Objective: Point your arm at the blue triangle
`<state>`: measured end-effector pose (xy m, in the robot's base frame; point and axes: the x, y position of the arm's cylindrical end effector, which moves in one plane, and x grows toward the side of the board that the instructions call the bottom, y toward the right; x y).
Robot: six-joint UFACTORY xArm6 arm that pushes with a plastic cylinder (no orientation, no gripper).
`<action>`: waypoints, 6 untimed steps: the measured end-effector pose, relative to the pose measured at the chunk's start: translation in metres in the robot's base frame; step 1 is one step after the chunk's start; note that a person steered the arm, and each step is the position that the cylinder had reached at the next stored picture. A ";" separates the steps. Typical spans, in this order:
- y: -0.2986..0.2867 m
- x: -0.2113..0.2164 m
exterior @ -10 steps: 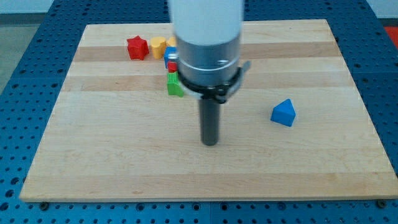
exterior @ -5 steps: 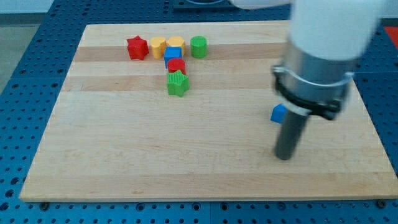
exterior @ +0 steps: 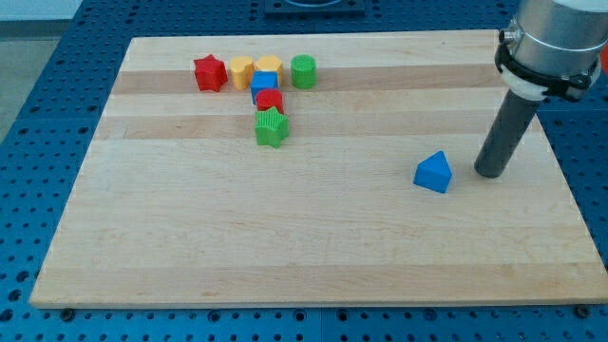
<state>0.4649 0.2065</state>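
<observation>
Camera view, looking down at a pale wooden board (exterior: pixel 304 237) lying on a blue pegboard table (exterior: pixel 38 142). I carry no jaws, only a straight dark rod hanging from a grey cylinder at the view's upper right. My tip (exterior: pixel 489 175) rests on the board just to the view's right of the blue triangle (exterior: pixel 434 173), near it but not touching.

I take the blue triangle as my landmark; it sits alone on the right half of the board. Eight blocks in all. Two are red: a red star (exterior: pixel 209 73) far to the triangle's upper left, and a smaller red block (exterior: pixel 270 99) whose shape I cannot make out. Two are yellow: a yellow block (exterior: pixel 240 69) beside the red star, and a second yellow block (exterior: pixel 270 65) next to it. Two are green: a green cylinder (exterior: pixel 303 71) and a green star (exterior: pixel 272 127), the cluster's nearest piece to the triangle. A blue cube (exterior: pixel 265 82) sits among them. That cluster lies well apart from the triangle, toward the view's upper left.
</observation>
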 end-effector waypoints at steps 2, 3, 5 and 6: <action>-0.005 -0.014; -0.011 -0.008; -0.042 0.009; -0.065 0.009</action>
